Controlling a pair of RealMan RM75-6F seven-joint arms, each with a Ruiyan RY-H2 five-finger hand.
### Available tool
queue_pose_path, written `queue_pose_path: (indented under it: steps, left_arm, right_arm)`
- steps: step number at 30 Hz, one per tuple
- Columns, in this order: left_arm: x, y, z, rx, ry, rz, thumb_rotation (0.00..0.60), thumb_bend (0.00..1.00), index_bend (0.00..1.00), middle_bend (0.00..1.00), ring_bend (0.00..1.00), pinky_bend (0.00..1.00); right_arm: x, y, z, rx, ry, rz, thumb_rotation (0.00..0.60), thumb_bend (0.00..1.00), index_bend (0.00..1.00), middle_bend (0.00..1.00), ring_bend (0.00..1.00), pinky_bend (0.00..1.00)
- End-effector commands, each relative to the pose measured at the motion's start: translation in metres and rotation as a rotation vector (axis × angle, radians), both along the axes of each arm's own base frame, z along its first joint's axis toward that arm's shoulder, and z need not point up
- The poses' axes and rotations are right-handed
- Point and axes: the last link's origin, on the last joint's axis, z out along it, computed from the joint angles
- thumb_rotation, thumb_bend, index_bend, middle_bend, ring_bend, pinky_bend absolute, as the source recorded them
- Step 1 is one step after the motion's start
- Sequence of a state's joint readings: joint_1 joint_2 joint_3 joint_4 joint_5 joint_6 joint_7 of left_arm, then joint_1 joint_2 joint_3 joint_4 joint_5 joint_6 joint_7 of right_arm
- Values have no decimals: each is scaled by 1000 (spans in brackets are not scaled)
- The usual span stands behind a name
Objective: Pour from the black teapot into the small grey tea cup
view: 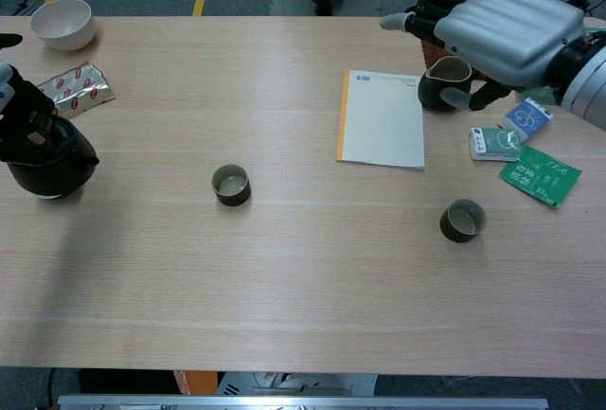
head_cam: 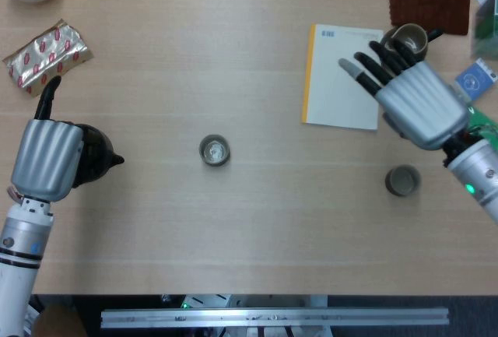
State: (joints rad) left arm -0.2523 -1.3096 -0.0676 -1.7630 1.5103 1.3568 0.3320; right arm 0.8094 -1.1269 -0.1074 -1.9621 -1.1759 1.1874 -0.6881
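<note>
The left hand [head_cam: 47, 158] has its fingers wrapped around the black teapot [view: 43, 164] at the left edge of the bench [head_cam: 194, 243], spout pointing right. The small grey tea cup [head_cam: 214, 151] stands alone mid-bench, well apart from the teapot. The right hand [head_cam: 408, 96] hovers with fingers spread and grasping nothing, above the notebook [head_cam: 338, 80], near a second cup [head_cam: 403, 180].

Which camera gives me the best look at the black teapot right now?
Chest view: the teapot shows side-on, body and spout clear, the left hand only on its top. In head view the left hand covers most of it; only its right side and spout show.
</note>
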Motion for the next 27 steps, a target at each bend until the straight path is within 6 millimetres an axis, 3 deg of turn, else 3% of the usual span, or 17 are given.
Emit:
queue_pose_path:
  steps: [1, 10, 27]
  left_arm:
    - [5, 3, -5, -6, 2, -6, 600, 271, 945, 998, 806, 13]
    - [16, 16, -24, -17, 21, 19, 600, 271, 945, 997, 806, 13]
    - [38, 39, -59, -18, 59, 28, 600, 271, 944, 997, 805, 13]
  right_arm:
    - [-31, 12, 27, -52, -16, -33, 600, 313, 72, 142, 80, 128]
    - [-68, 32, 63, -117, -79, -61, 600, 313, 72, 142, 80, 128]
    - [-111, 42, 80, -148, -101, -126, 600, 313, 72, 142, 80, 128]
